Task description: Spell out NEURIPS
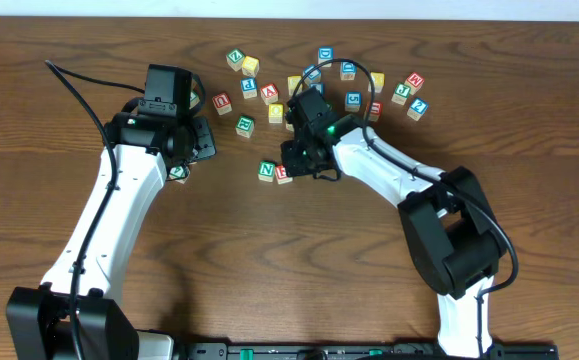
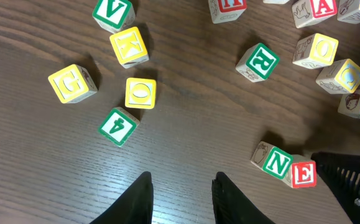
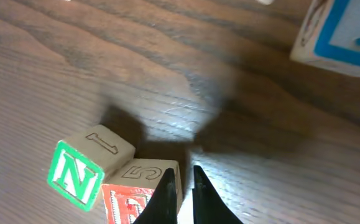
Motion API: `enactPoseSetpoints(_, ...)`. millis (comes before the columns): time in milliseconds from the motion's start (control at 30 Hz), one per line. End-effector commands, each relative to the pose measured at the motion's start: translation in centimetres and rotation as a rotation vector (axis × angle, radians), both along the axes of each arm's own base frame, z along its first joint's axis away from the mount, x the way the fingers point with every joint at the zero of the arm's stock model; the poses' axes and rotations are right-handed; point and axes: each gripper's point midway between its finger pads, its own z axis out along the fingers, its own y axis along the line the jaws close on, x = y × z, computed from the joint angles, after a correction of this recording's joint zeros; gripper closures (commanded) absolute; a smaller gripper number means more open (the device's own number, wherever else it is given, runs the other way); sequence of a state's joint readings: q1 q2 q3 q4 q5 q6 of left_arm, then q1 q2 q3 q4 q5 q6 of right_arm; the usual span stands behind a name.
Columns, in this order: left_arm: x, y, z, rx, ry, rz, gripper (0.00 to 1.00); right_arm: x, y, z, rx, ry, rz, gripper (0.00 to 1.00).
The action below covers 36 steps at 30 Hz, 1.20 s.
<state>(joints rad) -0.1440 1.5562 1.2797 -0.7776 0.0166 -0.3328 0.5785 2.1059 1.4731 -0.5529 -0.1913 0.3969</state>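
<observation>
Ignore left gripper (image 2: pixel 183 180), narrowly parted, empty, hovering left of the table's (image 1: pixel 269 250) middle. Find N (image 3: pixel 75 176) touching E (image 3: pixel 136 193) mid-table. Press right gripper (image 3: pixel 183 169), pinched nearly closed, empty, gently against E's side, squaring the pair without twisting N.

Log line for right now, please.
row: N cube touching E cube | right hand: shut, empty, beside E cube | left hand: open, empty | R cube: apart
</observation>
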Motion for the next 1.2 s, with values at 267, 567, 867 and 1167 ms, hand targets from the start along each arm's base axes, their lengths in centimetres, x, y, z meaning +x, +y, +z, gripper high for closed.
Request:
enactPoseSetpoints(267,0.0,0.3,-0.5,0.015,0.009,-0.008,0.69,-1.2,-1.4,-0.8,-0.037,0.103,-0.076,0.99)
enactPoseSetpoints(567,0.0,0.3,-0.5,0.015,0.009,-0.008,0.69,-2.1,-1.5,-1.1,-0.057,0.134,-0.075,0.98)
enactPoseSetpoints(867,0.0,0.3,-0.5,0.014,0.009,-0.009,0.69,-2.1,0.0,-0.8,-0.04,0.089,-0.017,0.97)
enactPoseSetpoints(1167,0.0,0.3,-0.6,0.015,0.012,-0.009,0.69,-2.4,0.4,-0.8,-0.033,0.091,-0.001,0.94)
